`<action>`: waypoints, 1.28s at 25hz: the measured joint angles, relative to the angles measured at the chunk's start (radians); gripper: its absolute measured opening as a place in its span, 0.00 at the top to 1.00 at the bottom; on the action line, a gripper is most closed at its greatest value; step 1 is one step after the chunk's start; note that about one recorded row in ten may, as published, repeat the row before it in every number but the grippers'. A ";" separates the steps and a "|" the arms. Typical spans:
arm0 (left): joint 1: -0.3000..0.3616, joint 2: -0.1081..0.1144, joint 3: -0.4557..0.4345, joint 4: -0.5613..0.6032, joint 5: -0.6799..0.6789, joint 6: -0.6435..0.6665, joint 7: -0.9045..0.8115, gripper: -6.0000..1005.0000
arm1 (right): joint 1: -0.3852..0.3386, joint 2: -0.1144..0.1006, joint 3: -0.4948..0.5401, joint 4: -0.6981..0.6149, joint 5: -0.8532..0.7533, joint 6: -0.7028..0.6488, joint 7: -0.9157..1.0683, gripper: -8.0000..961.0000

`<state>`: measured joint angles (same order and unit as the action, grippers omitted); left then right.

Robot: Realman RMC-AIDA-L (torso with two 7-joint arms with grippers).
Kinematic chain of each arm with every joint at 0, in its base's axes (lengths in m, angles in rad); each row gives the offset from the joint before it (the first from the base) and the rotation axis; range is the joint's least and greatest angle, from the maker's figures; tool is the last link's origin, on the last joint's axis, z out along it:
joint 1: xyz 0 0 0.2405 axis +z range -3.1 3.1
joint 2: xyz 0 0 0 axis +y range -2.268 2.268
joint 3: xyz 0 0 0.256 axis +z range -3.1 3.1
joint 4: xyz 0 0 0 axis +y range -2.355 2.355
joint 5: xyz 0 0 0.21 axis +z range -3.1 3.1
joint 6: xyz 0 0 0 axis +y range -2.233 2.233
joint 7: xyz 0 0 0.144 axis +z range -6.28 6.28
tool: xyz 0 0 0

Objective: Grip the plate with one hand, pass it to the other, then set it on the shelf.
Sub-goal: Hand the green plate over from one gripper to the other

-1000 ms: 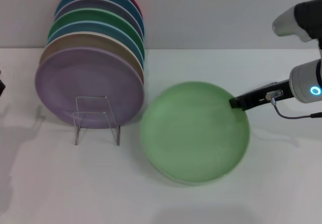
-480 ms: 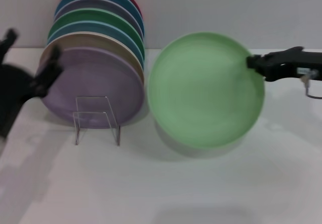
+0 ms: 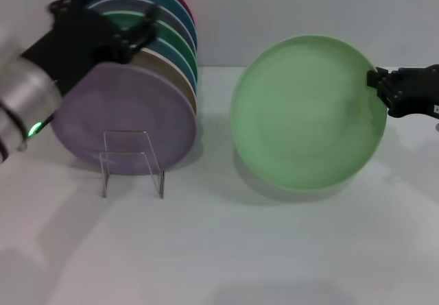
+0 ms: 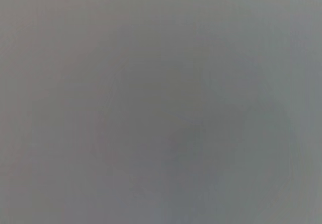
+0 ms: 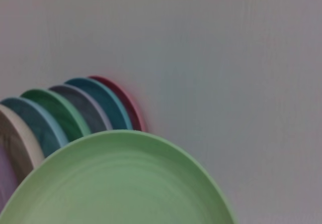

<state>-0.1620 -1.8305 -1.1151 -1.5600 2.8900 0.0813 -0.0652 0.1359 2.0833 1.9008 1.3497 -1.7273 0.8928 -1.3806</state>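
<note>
The mint-green plate [image 3: 305,113] is held aloft at its rim by the right gripper [image 3: 378,89], handover and shelving pending; the left gripper's [image 3: 113,27] jaws are spread.

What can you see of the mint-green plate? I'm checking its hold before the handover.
The plate is round, pale mint-green, matte like plastic, with a shallow raised rim. It is lifted off the white table, tilted up so its face looks toward the head camera, casting a shadow beneath. The right gripper pinches its rim on the robot's right; nothing else touches it. It hangs to the right of the racked plates. The left gripper is apart, in front of that stack.
</note>
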 joint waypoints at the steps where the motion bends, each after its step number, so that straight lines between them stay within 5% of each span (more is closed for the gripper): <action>1: 0.000 0.000 0.000 0.000 0.000 0.000 0.000 0.26 | 0.000 0.000 0.000 0.000 0.000 0.000 0.000 0.97; 3: -0.039 -0.025 -0.019 -0.112 -0.003 -0.279 0.041 0.26 | 0.004 -0.001 0.004 -0.014 0.021 0.000 -0.028 0.97; 4: -0.039 -0.025 -0.019 -0.112 -0.003 -0.279 0.041 0.26 | 0.004 -0.001 0.004 -0.014 0.021 0.000 -0.028 0.97; 5: -0.059 -0.065 -0.038 -0.167 -0.007 -0.419 0.101 0.27 | 0.005 -0.001 0.004 -0.015 0.023 -0.001 -0.045 0.97; 7: -0.061 -0.082 -0.045 -0.181 -0.009 -0.455 0.128 0.27 | 0.005 -0.001 0.004 -0.015 0.024 -0.001 -0.051 0.97; 8: -0.063 -0.136 -0.073 -0.210 -0.019 -0.530 0.212 0.27 | 0.006 -0.001 0.002 -0.017 0.031 -0.003 -0.066 0.97; 9: -0.063 -0.136 -0.073 -0.210 -0.019 -0.530 0.212 0.27 | 0.006 -0.001 0.002 -0.017 0.031 -0.003 -0.066 0.97; 13: -0.074 -0.227 -0.156 -0.242 -0.188 -0.661 0.440 0.27 | 0.005 -0.001 -0.002 -0.020 0.044 -0.006 -0.090 0.97; 18: -0.093 -0.226 -0.180 -0.232 -0.346 -0.706 0.560 0.28 | -0.003 -0.001 -0.004 -0.020 0.071 0.002 -0.130 0.97; 32: -0.125 -0.232 -0.147 -0.186 -0.355 -0.738 0.576 0.29 | -0.017 -0.002 -0.003 -0.033 0.172 0.072 -0.207 0.97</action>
<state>-0.2871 -2.0621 -1.2616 -1.7460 2.5353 -0.6569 0.5107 0.1186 2.0815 1.8982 1.3165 -1.5555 0.9650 -1.5878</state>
